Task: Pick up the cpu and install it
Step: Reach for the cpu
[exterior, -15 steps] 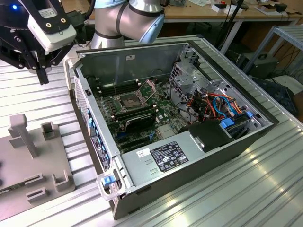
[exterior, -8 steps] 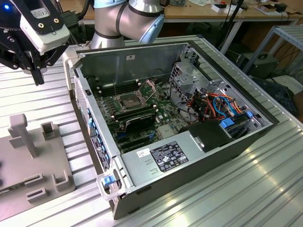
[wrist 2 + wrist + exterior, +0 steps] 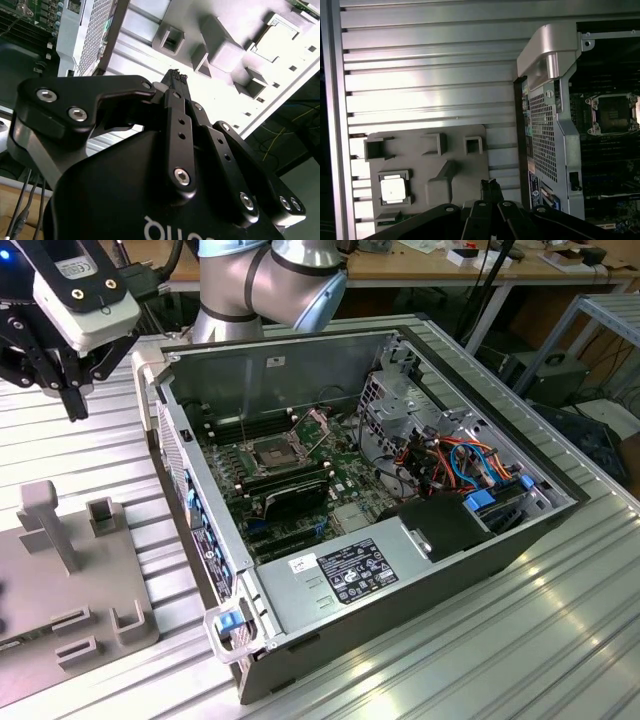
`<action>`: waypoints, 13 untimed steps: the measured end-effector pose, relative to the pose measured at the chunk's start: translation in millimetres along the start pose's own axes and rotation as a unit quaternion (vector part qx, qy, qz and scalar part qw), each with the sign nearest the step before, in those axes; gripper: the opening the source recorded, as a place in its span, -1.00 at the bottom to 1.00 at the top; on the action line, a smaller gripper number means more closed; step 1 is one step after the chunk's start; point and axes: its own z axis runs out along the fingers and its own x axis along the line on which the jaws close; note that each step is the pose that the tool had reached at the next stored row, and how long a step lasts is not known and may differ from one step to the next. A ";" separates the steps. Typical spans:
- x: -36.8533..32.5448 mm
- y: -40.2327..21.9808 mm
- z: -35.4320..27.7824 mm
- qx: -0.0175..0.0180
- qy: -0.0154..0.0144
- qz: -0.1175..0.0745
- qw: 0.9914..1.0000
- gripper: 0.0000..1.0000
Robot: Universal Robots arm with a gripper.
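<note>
In the first wrist view, the small flat square cpu [image 3: 393, 190] with a dull silver-grey metal top is seen lying face up in a square pocket of the grey moulded fixture plate [image 3: 427, 155]. The plate is laid on the ribbed aluminium table [image 3: 430, 75], just beside the open grey metal computer case [image 3: 547, 130]. The black two-fingered tool [image 3: 490, 184] is seen against the plate's edge toward the case, well apart from the cpu; nothing is gripped, and its fingers are pressed together at the tips. The same closed tips [image 3: 175, 75] are shown in the second wrist view, above the plate's raised blocks.

In the exterior view, the tool [image 3: 73, 410] is held in the air at the exterior view's left, above the fixture plate [image 3: 70, 580] and clear of it, outside the case wall [image 3: 300, 370]. Inside the case, the square black-framed socket [image 3: 272, 450] is found on the green motherboard [image 3: 350, 455], near the back wall. The socket [image 3: 612, 114] is also caught in the first wrist view, and the cpu is not yet installed in it.
</note>
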 end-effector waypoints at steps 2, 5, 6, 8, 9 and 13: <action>2.0 -0.1 -0.1 0.000 0.000 0.000 1.000 -0.79; 5.0 -0.4 -0.1 0.000 0.000 0.000 1.000 -0.79; 5.7 -0.4 -0.2 0.000 0.000 0.000 1.000 -0.79; 7.6 -0.6 -0.2 0.000 0.000 0.000 1.000 -0.79; 8.3 -0.6 -0.2 0.000 0.000 0.000 1.000 -0.79; 14.5 -1.1 -0.4 0.000 0.000 0.000 1.000 -0.79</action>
